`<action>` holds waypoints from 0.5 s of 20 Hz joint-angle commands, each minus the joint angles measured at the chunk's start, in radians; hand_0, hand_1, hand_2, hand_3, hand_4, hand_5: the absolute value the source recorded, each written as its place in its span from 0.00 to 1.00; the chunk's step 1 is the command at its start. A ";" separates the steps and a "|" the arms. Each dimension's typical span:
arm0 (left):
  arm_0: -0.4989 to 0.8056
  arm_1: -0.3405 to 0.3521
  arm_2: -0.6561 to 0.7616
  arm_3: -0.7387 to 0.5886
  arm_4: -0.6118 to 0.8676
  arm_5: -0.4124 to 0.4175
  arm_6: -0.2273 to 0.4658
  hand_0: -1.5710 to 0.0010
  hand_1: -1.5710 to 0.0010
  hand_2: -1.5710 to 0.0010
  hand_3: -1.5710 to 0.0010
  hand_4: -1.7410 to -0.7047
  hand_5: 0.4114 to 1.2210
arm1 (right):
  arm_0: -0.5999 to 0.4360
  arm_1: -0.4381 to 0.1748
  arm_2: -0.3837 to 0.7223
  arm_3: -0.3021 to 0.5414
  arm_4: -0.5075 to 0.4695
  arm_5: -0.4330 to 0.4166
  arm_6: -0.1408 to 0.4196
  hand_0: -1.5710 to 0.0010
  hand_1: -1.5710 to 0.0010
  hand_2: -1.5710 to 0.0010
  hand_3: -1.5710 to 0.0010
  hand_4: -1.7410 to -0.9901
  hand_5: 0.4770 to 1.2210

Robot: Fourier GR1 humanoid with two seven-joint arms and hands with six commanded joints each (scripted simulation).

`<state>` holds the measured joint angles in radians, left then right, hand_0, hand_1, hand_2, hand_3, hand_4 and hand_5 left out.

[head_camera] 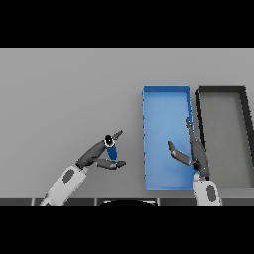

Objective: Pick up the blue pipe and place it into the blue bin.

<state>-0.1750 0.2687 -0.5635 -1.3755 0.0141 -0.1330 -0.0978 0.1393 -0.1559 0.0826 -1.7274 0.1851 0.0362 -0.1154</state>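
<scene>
A: What is closest to us?

B: Both arms come in from the lower edge. The left hand [101,155] sits on the bare grey table [59,99], with its fingers and thumb on either side of the blue pipe [111,150]. The pipe stands roughly upright between them, its dark open end facing up, to the left of the bin and apart from it.

A: And the right hand [191,149]?

B: It hangs over the near right part of the blue bin [166,90], fingers straight and spread, holding nothing.

A: So which step is this?

B: I judge it is around the pick-up, with the left hand at the pipe; whether the pipe is already clear of the table I cannot tell. The placing is not yet done.

A: What does the next move call for?

B: Making sure the left fingers and thumb are closed round the pipe and that it is clear of the table, then carrying it rightward, high enough to pass the bin's near left wall, then letting go over the blue floor.

A: Anything in the way?

B: The right hand occupies part of the bin, so the left half is the safer target. Beyond, just beside the bin's right wall, is a dark bin [222,89] with a grey floor; the pipe should not overshoot into it.
</scene>
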 commanded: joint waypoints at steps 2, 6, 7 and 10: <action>-0.002 -0.035 0.005 0.038 0.014 0.000 -0.021 1.00 1.00 0.97 0.97 0.58 0.11 | 0.003 0.006 0.000 0.005 -0.002 -0.002 0.001 1.00 1.00 1.00 1.00 0.71 0.24; 0.012 -0.083 0.029 0.031 0.079 -0.005 -0.064 0.77 0.65 0.56 0.53 0.36 0.52 | -0.001 0.003 -0.005 -0.001 -0.012 0.003 0.013 1.00 1.00 1.00 1.00 0.69 0.24; 0.015 -0.087 0.028 0.034 0.078 0.001 -0.053 0.62 0.52 0.45 0.42 0.29 0.62 | -0.007 -0.001 -0.010 0.007 -0.010 -0.001 0.010 1.00 1.00 1.00 1.00 0.69 0.24; 0.019 -0.100 0.012 0.033 0.070 -0.002 -0.075 0.32 0.27 0.23 0.24 0.16 0.80 | -0.020 0.009 -0.006 0.013 -0.022 0.006 0.026 1.00 1.00 1.00 1.00 0.68 0.25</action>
<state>-0.1559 0.1686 -0.5514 -1.3426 0.0871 -0.1379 -0.1782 0.1193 -0.1465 0.0767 -1.7144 0.1633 0.0423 -0.0892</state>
